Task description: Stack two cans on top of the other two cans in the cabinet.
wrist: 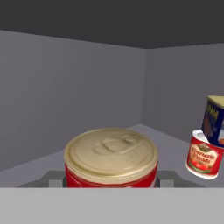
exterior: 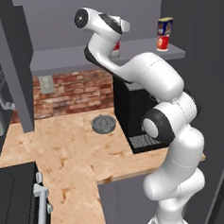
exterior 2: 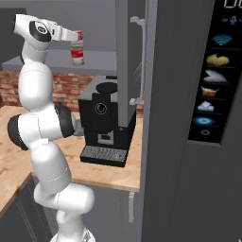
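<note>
Claw (exterior 2: 75,41) raised inside the cabinet (exterior: 58,61), clenched on a red can (exterior 2: 77,51) with a white band; in the hand view that can's (wrist: 111,159) pale pull-tab lid sits dead centre between the dark fingertips (wrist: 54,178). In the right base view a second red can appears to sit directly beneath the held one; touching or apart, cannot tell. In the left base view, only a sliver of red can (exterior: 116,49) visible behind the white wrist.

Dark-blue can (exterior: 165,26) with yellow label standing on top of another red-and-white can (exterior: 162,42), at 3 o'clock from the claw along the shelf board, near the cabinet's right side wall. Same pair at 3 o'clock in the hand view: blue can (wrist: 215,120) above, red can (wrist: 204,154) below, both tilted with the camera's roll.

Below the shelf: black coffee machine (exterior 2: 107,122) on the bench (exterior: 64,150), drip grate at its foot. Grey round juicer-like piece (exterior: 104,123) on the bench at 9 o'clock from the machine. Nothing seen between claw and stacked pair along the shelf.

Bench top light wood-grain, L-shaped. Red brick backsplash (exterior: 74,93) with a pale wall socket (exterior: 46,84). Grey cabinet door (exterior: 15,59) swung open at left. Oven handle (exterior: 42,204) at 7 o'clock. Tall dark fridge (exterior 2: 189,142) with lit icon panel (exterior 2: 213,80) at 3 o'clock in the right base view.
</note>
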Robot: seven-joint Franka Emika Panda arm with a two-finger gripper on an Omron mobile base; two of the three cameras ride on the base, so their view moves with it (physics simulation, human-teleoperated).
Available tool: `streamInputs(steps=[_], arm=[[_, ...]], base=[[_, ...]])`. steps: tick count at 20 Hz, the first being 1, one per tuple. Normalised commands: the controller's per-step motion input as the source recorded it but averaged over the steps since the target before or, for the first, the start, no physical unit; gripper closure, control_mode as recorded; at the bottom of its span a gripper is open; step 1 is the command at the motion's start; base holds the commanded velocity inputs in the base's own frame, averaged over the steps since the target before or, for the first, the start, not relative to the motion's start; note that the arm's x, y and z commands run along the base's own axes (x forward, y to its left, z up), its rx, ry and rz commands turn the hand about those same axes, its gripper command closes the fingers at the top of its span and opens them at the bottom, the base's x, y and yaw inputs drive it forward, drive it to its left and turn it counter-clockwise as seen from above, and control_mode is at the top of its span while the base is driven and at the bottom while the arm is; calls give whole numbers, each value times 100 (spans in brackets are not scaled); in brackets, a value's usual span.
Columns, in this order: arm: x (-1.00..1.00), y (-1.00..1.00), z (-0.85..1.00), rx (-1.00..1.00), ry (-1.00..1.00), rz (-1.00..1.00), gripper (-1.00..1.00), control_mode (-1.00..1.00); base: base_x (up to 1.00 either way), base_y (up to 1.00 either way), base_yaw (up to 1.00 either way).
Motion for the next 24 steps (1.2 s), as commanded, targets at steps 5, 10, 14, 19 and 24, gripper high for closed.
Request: streamInputs(steps=[5,10,14,19,24], arm=[[0,1,0,0,0,0,100,-100],[0,3,1,0,0,0,100,-100],[0,0,0,0,0,0,100,-100],[0,0,0,3,2,0,100,-100],[0,0,0,1,0,0,100,-100]], base=[[0,0,0],[0,0,0],[0,0,0],[0,0,0],[0,0,0]])
